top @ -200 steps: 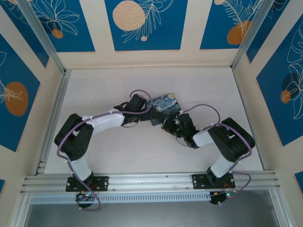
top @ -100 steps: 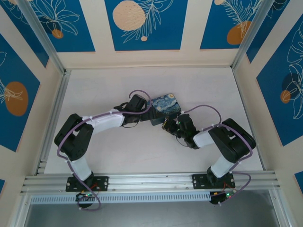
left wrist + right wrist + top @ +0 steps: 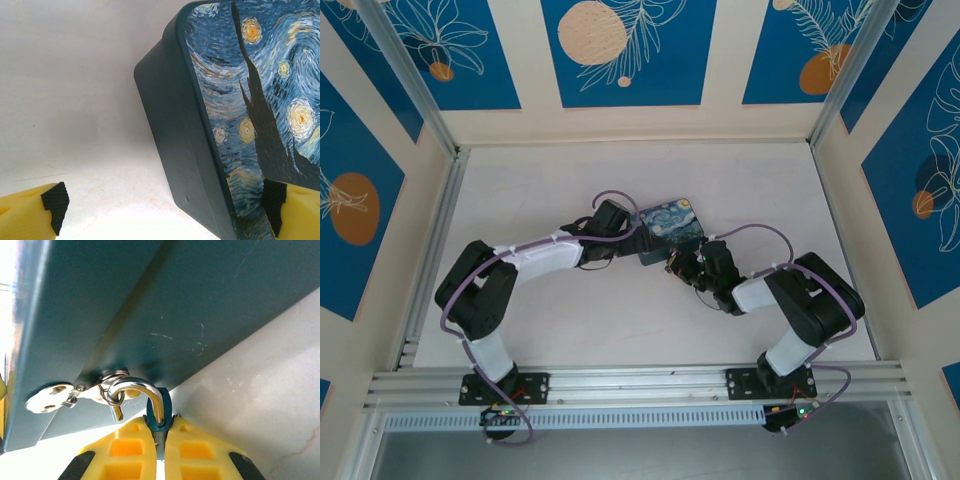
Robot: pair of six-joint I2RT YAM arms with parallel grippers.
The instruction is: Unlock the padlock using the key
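The padlock (image 3: pixel 165 407) is a small blue body seen edge-on, with a silvery shackle (image 3: pixel 135 387) hooked through a wire ring on a dark blue box (image 3: pixel 165 305). My right gripper (image 3: pixel 160 429) is shut on the padlock's body at the box's near side (image 3: pixel 674 264). The shackle's short end hangs free below the ring. The box's lid (image 3: pixel 668 222) carries a starry-night painting. My left gripper (image 3: pixel 164 202) stands open across the box's left corner (image 3: pixel 640 244), one pad (image 3: pixel 55 205) clear of the side wall, the other pad (image 3: pixel 274 200) over the painted lid (image 3: pixel 260 95). The key is out of view.
A silvery oval plate (image 3: pixel 49 396) with two holes hangs from the same ring against the box. The pale tabletop (image 3: pixel 540 180) is walled by blue-and-cream panels (image 3: pixel 625 50), with an aluminium rail (image 3: pixel 640 385) along the near edge.
My right gripper has crept slightly to the right and tightened a little. The left arm and the box have stayed put.
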